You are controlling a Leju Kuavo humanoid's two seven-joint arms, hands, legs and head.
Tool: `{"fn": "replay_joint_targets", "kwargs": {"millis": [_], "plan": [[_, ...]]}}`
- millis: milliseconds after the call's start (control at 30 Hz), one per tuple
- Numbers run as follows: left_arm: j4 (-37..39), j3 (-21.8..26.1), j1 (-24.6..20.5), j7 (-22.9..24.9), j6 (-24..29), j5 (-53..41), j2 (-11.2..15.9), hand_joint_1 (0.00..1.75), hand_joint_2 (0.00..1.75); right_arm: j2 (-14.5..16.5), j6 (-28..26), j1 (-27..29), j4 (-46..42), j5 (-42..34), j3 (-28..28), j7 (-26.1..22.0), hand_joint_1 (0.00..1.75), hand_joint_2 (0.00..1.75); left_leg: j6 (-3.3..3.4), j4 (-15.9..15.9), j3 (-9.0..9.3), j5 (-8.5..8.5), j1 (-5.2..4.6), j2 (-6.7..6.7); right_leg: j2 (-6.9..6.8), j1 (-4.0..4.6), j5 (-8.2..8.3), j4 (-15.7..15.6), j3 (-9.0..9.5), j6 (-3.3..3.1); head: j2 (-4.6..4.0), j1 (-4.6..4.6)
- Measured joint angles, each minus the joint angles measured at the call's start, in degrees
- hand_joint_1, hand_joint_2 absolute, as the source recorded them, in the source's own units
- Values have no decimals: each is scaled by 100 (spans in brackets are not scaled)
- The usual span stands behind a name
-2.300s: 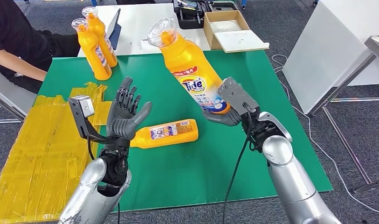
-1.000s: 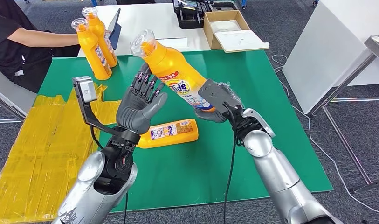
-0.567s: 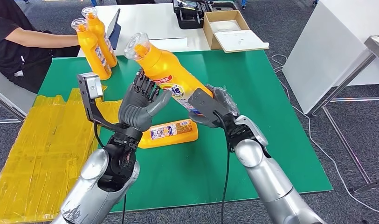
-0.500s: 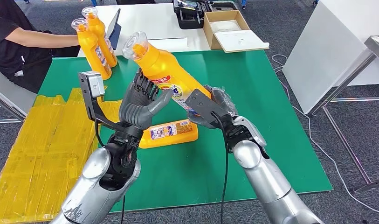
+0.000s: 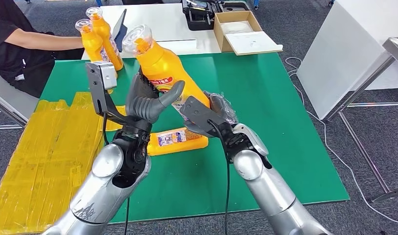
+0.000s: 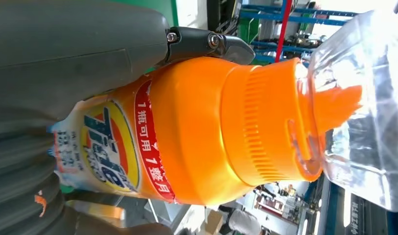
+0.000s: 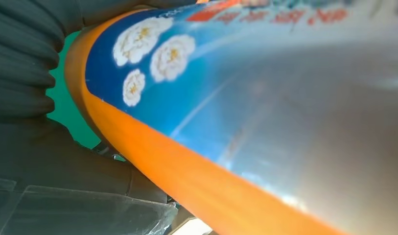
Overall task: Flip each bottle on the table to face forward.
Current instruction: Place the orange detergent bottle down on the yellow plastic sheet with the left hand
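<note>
While the left hand (image 5: 149, 100) holds its open fingers (image 6: 206, 41) beside the shoulder of the raised bottle (image 5: 165, 68), just under the orange cap (image 6: 265, 129), the right hand (image 5: 214, 115) grips the same bottle at its base, so it hangs tilted in the air above the green table (image 5: 265, 98) between both hands. Judged risk: if the right hand lets go before the left grip is firm, the smooth bottle could slip or swing down. It would then land on the second bottle (image 5: 179, 139) lying flat directly beneath.
</note>
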Motion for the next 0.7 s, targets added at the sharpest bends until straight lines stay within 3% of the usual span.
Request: {"fn": "replay_joint_targets", "kwargs": {"millis": [300,433,567,700], "plan": [[290,191,-267,82,172,203,-30,5,175,173,28,-243,238,-171,357,29,175,175,-1,0,-1,1,1,-1,0,1,0,1,0,0,0,1],[368,238,-344,88,231,304,-30,115,175,218,34,-385,373,-288,461,100,175,175,-1,0,-2,1,1,-1,0,1,0,1,0,0,0,1],[424,273,-390,88,246,337,-28,175,175,232,34,-520,514,-358,531,133,175,175,0,0,-2,1,1,-3,-1,0,0,1,0,0,0,0],[488,280,-428,89,248,352,-27,175,175,233,32,-604,631,-420,580,133,175,175,0,0,-2,1,0,-2,0,0,0,1,0,0,0,1]]}}
